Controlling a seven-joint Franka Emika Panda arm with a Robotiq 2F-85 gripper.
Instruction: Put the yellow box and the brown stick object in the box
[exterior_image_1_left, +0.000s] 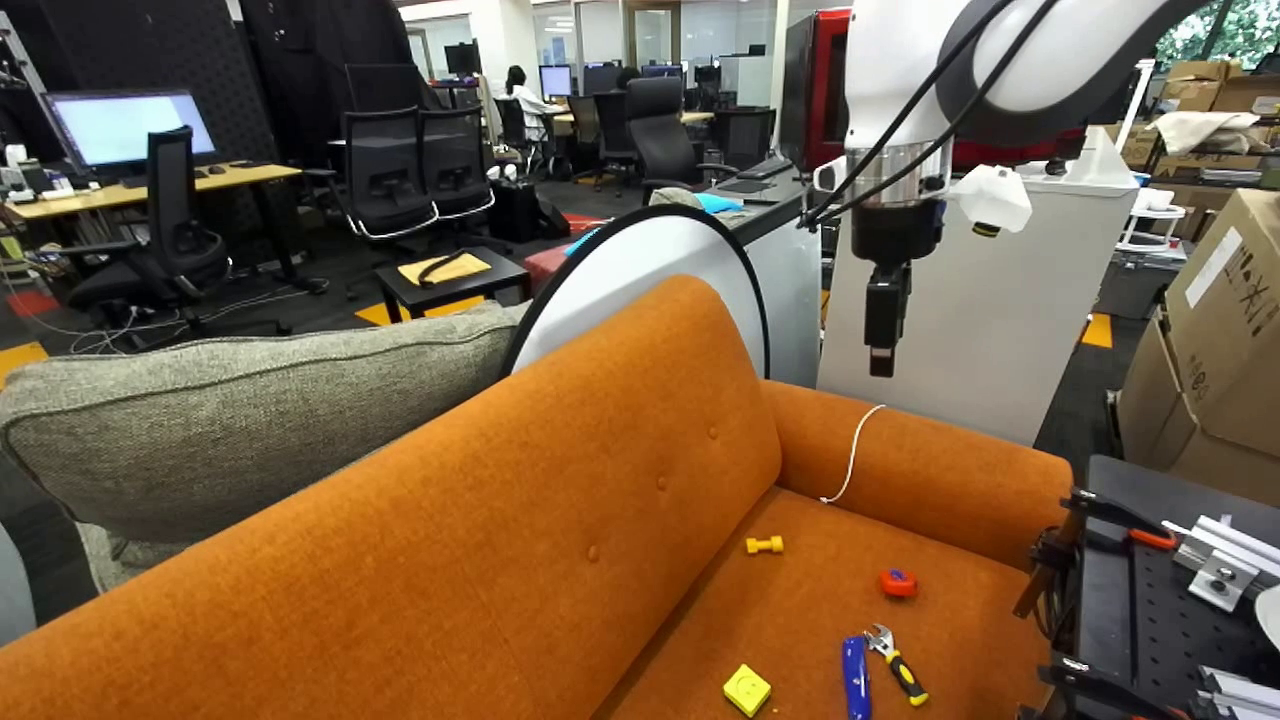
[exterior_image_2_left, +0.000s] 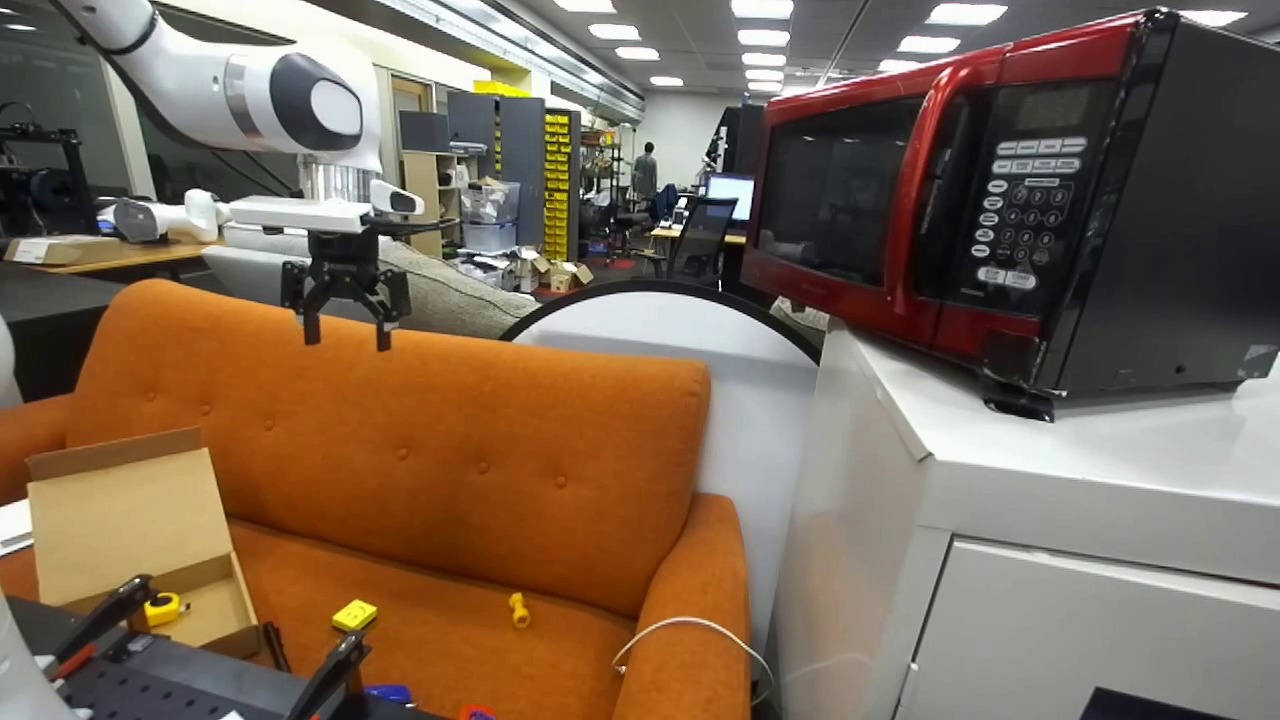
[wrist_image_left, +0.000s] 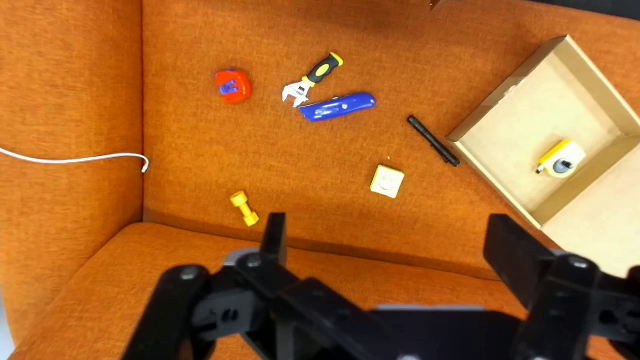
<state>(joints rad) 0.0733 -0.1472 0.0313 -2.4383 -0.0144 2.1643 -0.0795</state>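
The yellow box (wrist_image_left: 387, 181), a small square block, lies on the orange couch seat; it also shows in both exterior views (exterior_image_1_left: 747, 690) (exterior_image_2_left: 354, 615). No tan-brown stick shows in any view. A thin black stick (wrist_image_left: 432, 140) lies between the yellow box and the cardboard box; it shows partly in an exterior view (exterior_image_2_left: 276, 645). The open cardboard box (wrist_image_left: 575, 90) sits on the seat with a yellow tape measure (wrist_image_left: 562, 159) inside; its raised lid shows in an exterior view (exterior_image_2_left: 125, 520). My gripper (wrist_image_left: 389, 220) is open and empty, high above the couch (exterior_image_1_left: 882, 362) (exterior_image_2_left: 348, 338).
On the seat lie a blue knife (wrist_image_left: 337, 106), a wrench (wrist_image_left: 312, 80), a red tape measure (wrist_image_left: 233, 86) and a yellow dumbbell-shaped piece (wrist_image_left: 244, 208). A white cable (wrist_image_left: 70, 160) crosses the armrest. The couch backrest (exterior_image_2_left: 420, 420) rises behind; a black table (exterior_image_1_left: 1150, 600) with clamps stands in front.
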